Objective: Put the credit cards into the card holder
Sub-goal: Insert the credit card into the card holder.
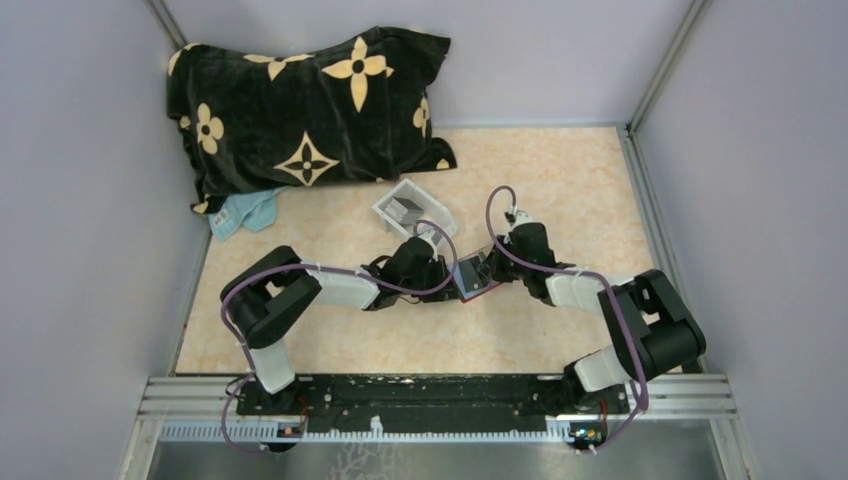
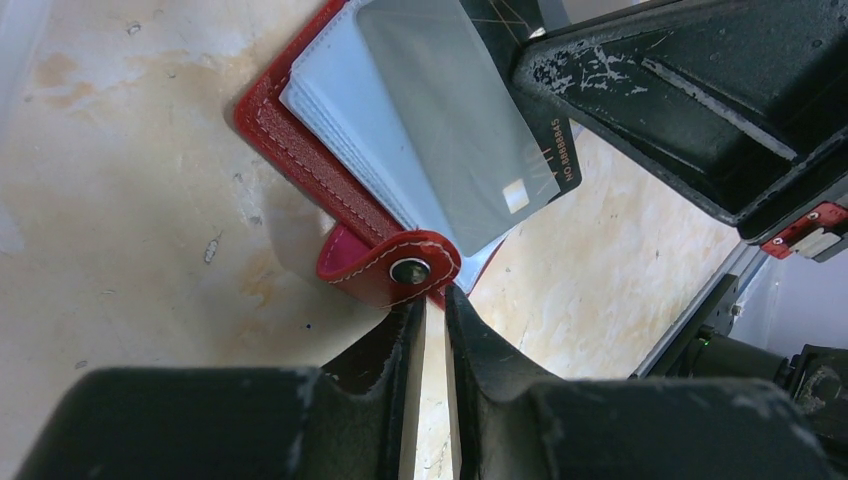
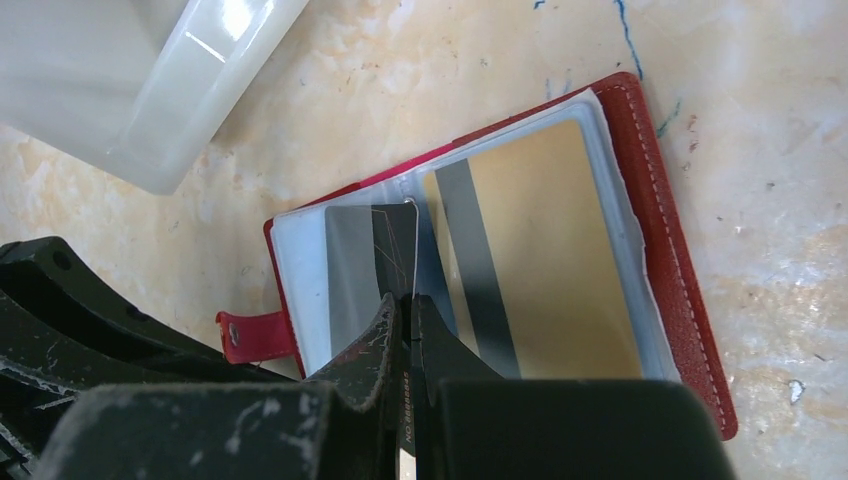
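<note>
Holder (image 3: 683, 250) lies open on the table (image 3: 790, 150) between the two arms, with a gold card (image 3: 570, 270) in one clear sleeve. Right gripper (image 3: 408, 300) is clamped on a grey card (image 2: 450, 120) (edge-on to its own camera), partly inside the other sleeve. Left gripper (image 2: 435, 300) has its fingers narrowly apart at the snap tab (image 2: 395, 270); whether it grips anything I cannot tell. A tray (image 3: 150, 80) sits near.
</note>
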`<control>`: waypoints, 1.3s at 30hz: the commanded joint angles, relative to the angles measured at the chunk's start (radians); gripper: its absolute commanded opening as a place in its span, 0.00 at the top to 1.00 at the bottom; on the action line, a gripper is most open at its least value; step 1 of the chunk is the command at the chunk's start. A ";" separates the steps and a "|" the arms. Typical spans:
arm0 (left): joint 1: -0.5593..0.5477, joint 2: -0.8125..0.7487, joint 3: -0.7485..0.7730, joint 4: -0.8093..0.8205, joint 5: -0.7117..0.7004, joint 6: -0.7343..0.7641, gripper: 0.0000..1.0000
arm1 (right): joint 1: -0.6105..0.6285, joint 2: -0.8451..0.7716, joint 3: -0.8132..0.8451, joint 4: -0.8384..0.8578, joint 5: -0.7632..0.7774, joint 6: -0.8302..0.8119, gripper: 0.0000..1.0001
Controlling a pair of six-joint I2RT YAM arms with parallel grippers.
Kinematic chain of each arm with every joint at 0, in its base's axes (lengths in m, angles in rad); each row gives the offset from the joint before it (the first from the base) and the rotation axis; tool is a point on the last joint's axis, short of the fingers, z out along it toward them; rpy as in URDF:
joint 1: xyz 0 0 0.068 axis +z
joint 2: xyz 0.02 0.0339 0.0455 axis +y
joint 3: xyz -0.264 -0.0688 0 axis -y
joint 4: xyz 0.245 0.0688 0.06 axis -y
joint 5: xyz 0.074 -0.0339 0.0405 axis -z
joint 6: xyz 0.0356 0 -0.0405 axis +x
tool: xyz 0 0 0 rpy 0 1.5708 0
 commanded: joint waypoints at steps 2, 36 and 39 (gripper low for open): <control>-0.007 0.085 -0.049 -0.217 -0.061 0.050 0.78 | 0.041 0.018 0.010 -0.082 0.021 -0.051 1.00; -0.008 0.083 -0.053 -0.241 -0.089 0.059 0.79 | 0.049 -0.061 0.100 -0.221 0.130 -0.085 0.48; -0.008 0.089 -0.049 -0.241 -0.087 0.059 0.78 | 0.049 -0.058 0.109 -0.231 0.130 -0.093 0.48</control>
